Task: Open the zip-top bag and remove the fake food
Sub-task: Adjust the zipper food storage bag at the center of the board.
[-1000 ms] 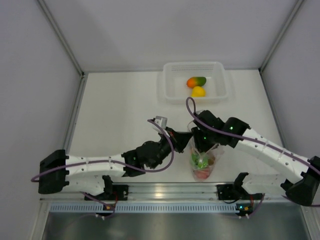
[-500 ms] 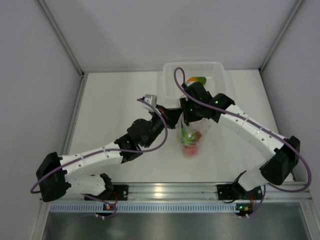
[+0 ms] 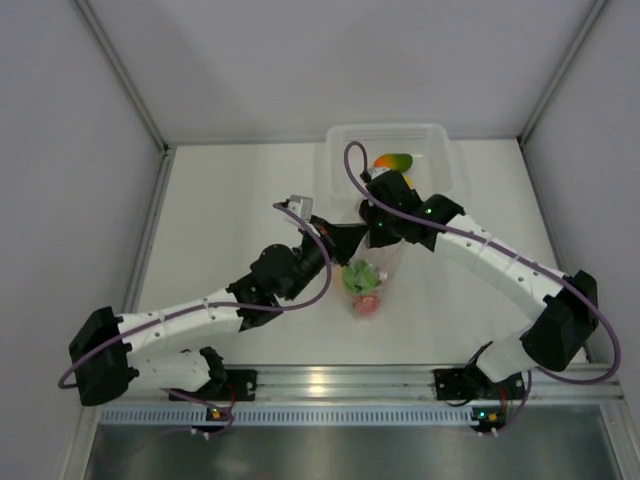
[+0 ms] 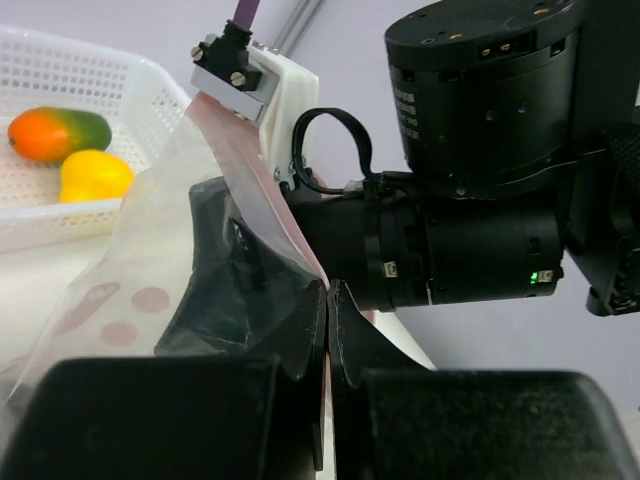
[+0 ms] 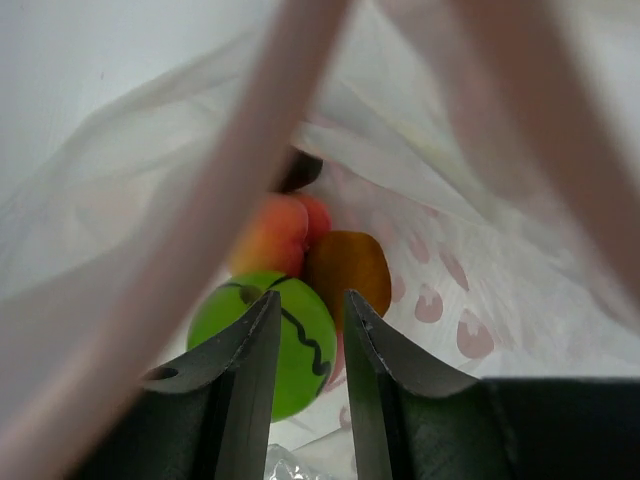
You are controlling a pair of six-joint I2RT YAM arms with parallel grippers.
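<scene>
While your left gripper [image 4: 327, 300] clamps the bag [image 4: 150, 240] lip, your right gripper [image 5: 308, 305] hovers part-open over the green fruit [image 5: 310, 375]. Descend and grip.

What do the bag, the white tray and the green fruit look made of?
Zip-top bag: thin clear plastic film, creased, printed with pink dots. Tray: white plastic, apparently rigid, with perforated mesh walls. Green fruit: probably hard moulded plastic, smooth and slightly shiny, with a painted black squiggle.
</scene>
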